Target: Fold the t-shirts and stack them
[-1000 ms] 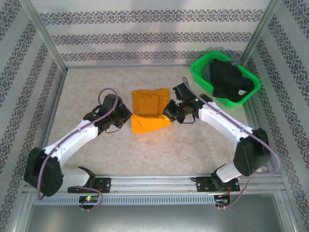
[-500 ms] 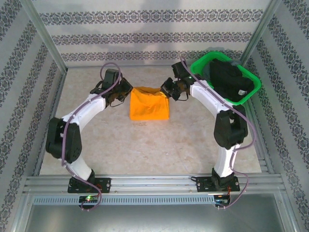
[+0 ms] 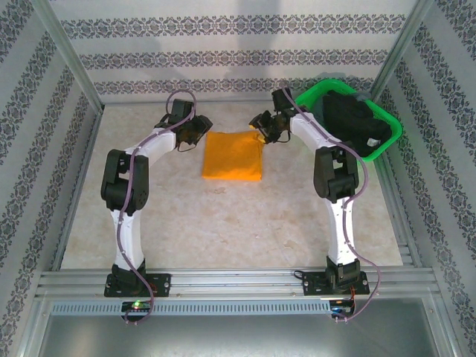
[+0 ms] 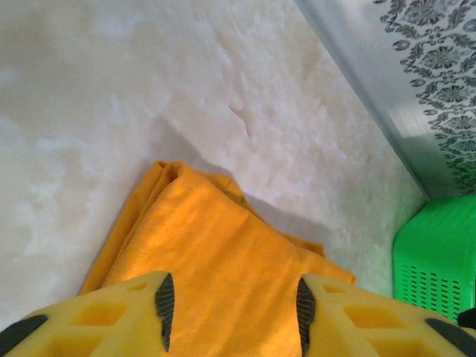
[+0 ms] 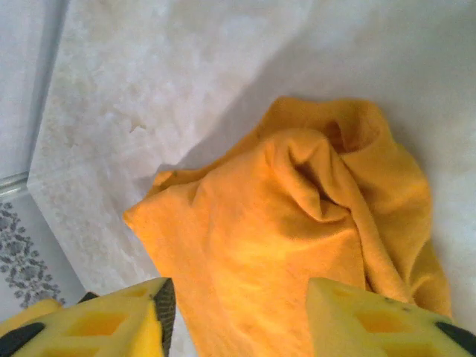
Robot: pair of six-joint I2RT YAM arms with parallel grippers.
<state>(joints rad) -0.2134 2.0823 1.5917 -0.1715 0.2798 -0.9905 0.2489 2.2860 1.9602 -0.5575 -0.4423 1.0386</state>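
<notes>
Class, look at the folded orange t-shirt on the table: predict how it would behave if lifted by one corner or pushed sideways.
Likely floppy: the orange t-shirt shows soft creases and a bunched corner, so a lifted corner would probably unfold it. Its loose layered edges suggest a push would wrinkle rather than slide it.

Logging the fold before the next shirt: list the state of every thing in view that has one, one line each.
orange t-shirt: folded, lying on the table, one corner rumpled, not gripped
black t-shirts: unfolded, heaped in the green basket
green basket: upright, holding the black t-shirts
left end effector: open, nothing held, over the orange t-shirt
right end effector: open, nothing held, over the orange t-shirt
</notes>
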